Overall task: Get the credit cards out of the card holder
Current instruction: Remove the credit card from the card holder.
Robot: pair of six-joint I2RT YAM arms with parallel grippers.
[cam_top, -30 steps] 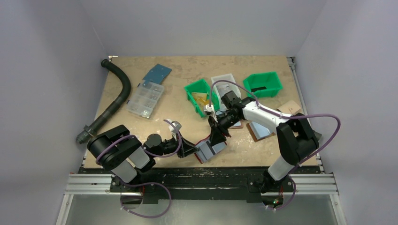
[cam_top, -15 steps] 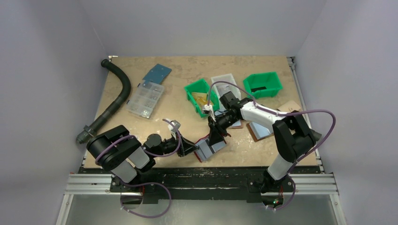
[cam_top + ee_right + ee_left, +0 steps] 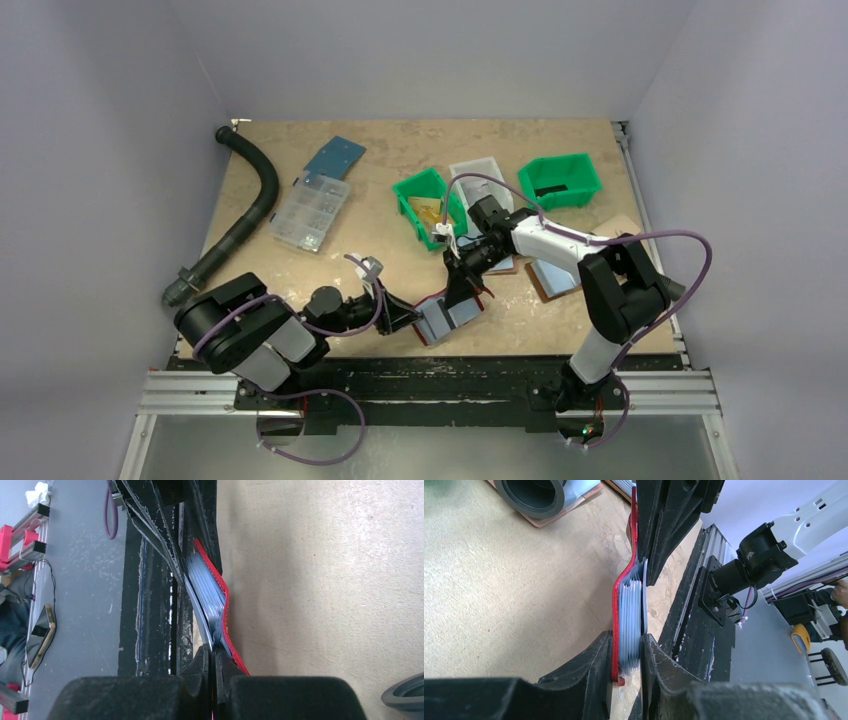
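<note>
We find the card holder [image 3: 447,318] close to the near edge of the worktop, about midway along it, held off the surface on its edge and spread between the two arms. The left gripper [image 3: 408,318] is clenched across one end. In the left wrist view its fingers [image 3: 596,665] press on either side of the maroon cover [image 3: 615,610] and the stack inside it. The right gripper [image 3: 466,290] meets the holder from the far side. In the right wrist view its fingers [image 3: 200,662] are pinched almost together on a thin pale blue-grey leaf at the edge of the stack. We judge this to be one of the credit cards [image 3: 205,587], though a pocket flap cannot be ruled out. The credit cards sit packed in the holder as a thick bundle, with no card visibly clear of it in either wrist view. A tan flat piece [image 3: 622,228] lies by the right edge of the worktop, and we cannot tell whether it is a card. Brown folders [image 3: 553,277] lie toward the right edge, apart from the work. We judge the task to be at an early stage: the holder is secured and one leaf is gripped, while the bundle itself is yet to be drawn out.
</note>
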